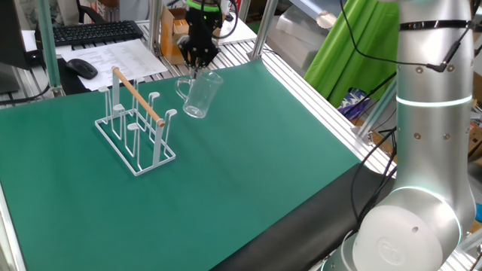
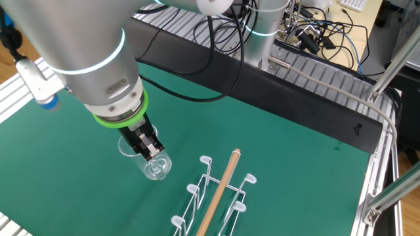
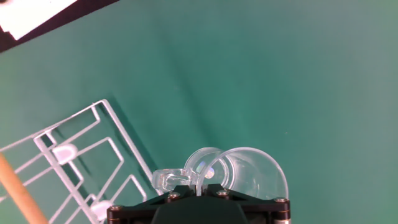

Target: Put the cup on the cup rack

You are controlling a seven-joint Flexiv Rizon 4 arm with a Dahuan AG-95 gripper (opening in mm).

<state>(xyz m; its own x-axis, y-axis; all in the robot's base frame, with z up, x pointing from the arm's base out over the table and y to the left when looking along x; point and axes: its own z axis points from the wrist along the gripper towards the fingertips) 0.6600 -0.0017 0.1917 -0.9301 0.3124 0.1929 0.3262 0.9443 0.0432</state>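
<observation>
The cup (image 1: 200, 95) is a clear glass mug with a side handle. It hangs tilted in the air above the green mat, just right of the cup rack (image 1: 135, 120). My gripper (image 1: 197, 68) is shut on the cup's rim from above. In the other fixed view the cup (image 2: 155, 166) hangs below my gripper (image 2: 149, 149), left of the rack (image 2: 213, 193). In the hand view the cup (image 3: 233, 169) sits at the bottom, clamped at my gripper (image 3: 199, 190), with the rack (image 3: 74, 168) at lower left. The rack is white wire with upright pegs and a wooden rod.
A green mat (image 1: 248, 165) covers the table. A keyboard (image 1: 94, 31), a mouse (image 1: 80, 68) and papers (image 1: 113, 56) lie behind the mat. Aluminium frame posts (image 1: 47, 45) stand at the back. The arm's base (image 1: 429, 150) rises at the right.
</observation>
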